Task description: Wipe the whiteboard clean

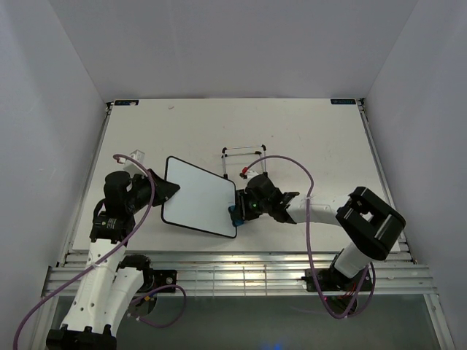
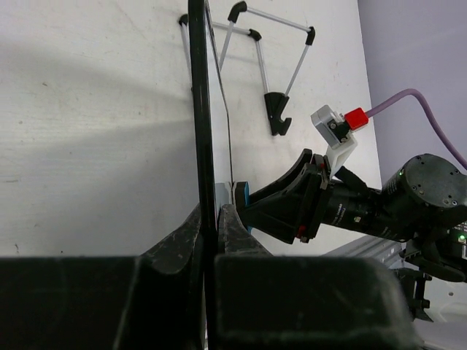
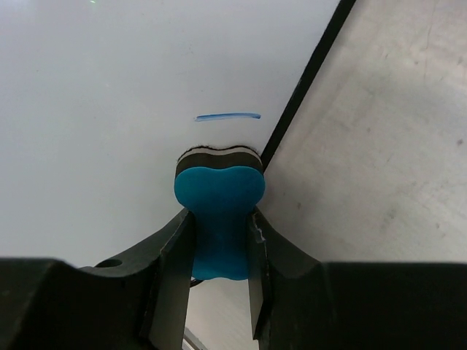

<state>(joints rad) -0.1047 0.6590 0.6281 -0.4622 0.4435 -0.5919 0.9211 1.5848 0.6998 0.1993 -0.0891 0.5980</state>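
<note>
The whiteboard [image 1: 197, 197] is held tilted above the table. My left gripper [image 1: 166, 191] is shut on its left edge; in the left wrist view the board's black frame [image 2: 201, 109] runs edge-on between the fingers. My right gripper [image 1: 237, 210] is shut on the blue bone-shaped eraser [image 3: 219, 208], whose felt face presses on the board near its right edge. A short blue stroke [image 3: 228, 116] shows on the white surface [image 3: 131, 87] just beyond the eraser. The eraser also shows in the left wrist view [image 2: 241, 195].
The silver wire stand [image 1: 244, 159] lies on the table behind the right gripper and also shows in the left wrist view [image 2: 273, 73]. A small pale camera [image 1: 138, 155] sits on the left gripper. A slatted rail [image 1: 241, 273] runs along the near edge.
</note>
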